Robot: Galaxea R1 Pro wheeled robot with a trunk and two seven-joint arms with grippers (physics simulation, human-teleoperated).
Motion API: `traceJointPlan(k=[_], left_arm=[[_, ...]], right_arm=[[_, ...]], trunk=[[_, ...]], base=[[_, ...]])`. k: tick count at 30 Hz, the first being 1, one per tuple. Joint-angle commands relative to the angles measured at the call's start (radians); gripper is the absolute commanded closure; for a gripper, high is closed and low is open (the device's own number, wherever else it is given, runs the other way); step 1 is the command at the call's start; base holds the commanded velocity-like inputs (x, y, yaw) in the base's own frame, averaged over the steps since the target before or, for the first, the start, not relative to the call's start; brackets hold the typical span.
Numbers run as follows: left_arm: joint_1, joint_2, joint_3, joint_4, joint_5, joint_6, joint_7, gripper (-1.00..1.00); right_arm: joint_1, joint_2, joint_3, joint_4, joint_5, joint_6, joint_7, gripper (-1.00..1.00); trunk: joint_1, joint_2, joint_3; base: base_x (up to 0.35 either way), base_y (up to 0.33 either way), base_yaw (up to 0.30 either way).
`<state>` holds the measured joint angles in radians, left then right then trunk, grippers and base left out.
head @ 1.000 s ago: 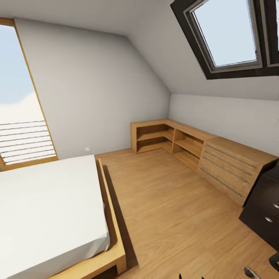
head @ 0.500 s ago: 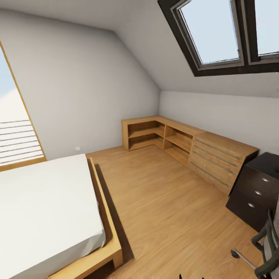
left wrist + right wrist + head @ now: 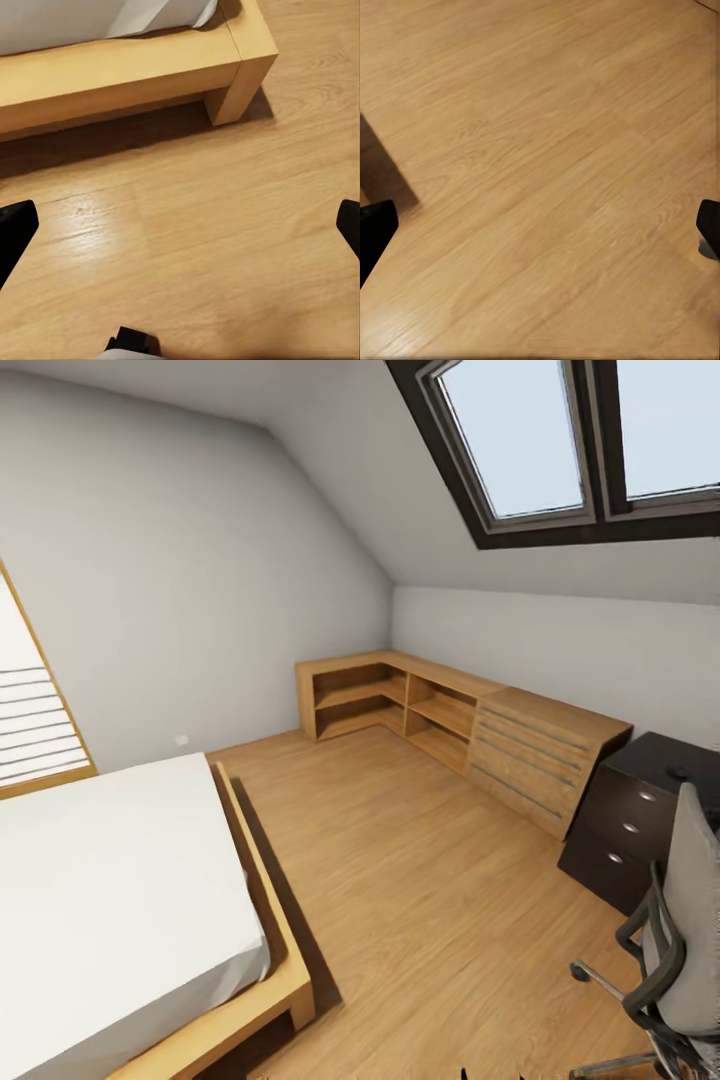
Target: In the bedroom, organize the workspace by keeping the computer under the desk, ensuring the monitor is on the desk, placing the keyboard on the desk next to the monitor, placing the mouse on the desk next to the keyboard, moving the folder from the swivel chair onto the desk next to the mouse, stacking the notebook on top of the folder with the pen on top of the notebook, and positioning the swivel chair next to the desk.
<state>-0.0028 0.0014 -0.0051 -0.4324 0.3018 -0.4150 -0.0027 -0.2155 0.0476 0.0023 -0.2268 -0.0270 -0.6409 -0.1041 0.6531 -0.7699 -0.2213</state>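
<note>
A: What differs from the picture of half a second ago?

B: The whole head view has swung toward the right, so the camera has turned; the furniture itself has not shifted. The swivel chair (image 3: 672, 940) now shows far more of itself at the right edge: grey back, dark armrest, part of the chrome base on the wood floor (image 3: 420, 890). The tall window (image 3: 30, 730) at the left has slid mostly out of the picture.

A: Where does the chair stand?

B: Just in front of the desk (image 3: 640, 815), of which I see the dark drawer unit with round silver knobs and a corner of the black top. Chair and drawer unit overlap in the view; I cannot tell whether they touch.

A: Anything on the desk?

B: One small dark thing sits on the top near the chair's back. It is too small to name.

A: Surroundings?

B: A light wood drawer chest (image 3: 545, 755) stands against the low wall just beside the desk, joined to an open corner shelf unit (image 3: 385, 700). The bed (image 3: 130, 920), white mattress on a wood frame, fills the lower left. A skylight (image 3: 560, 440) is set in the sloped ceiling.

A: The grippers?

B: Left gripper (image 3: 180, 225): fingers wide apart over bare floor near the bed's corner, holding nothing. Right gripper (image 3: 540, 225): fingers likewise wide apart above plain floor, empty.
</note>
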Motion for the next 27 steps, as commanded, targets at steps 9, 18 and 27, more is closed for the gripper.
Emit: traceJointPlan(k=[9, 18, 27], left_arm=[[0.0, 0.0, 0.0, 0.0, 0.003, -0.002, 0.0, -1.0], [0.0, 0.0, -0.001, 0.001, 0.004, -0.002, 0.0, -1.0], [0.0, 0.0, 0.0, 0.001, 0.004, -0.001, 0.0, -1.0]], right_arm=[[-0.001, 0.008, 0.002, 0.013, 0.0, -0.003, -0.002, -1.0], [-0.001, 0.009, 0.002, 0.015, 0.002, -0.004, -0.002, -1.0], [-0.001, 0.009, 0.001, 0.015, 0.001, -0.01, -0.002, -1.0]], trunk=[[0.0, -0.001, -0.014], [0.0, -0.001, -0.027], [0.0, -0.001, -0.039]], base=[[-0.007, 0.006, -0.126], [0.0, 0.0, -0.126], [0.0, 0.0, -0.125]])
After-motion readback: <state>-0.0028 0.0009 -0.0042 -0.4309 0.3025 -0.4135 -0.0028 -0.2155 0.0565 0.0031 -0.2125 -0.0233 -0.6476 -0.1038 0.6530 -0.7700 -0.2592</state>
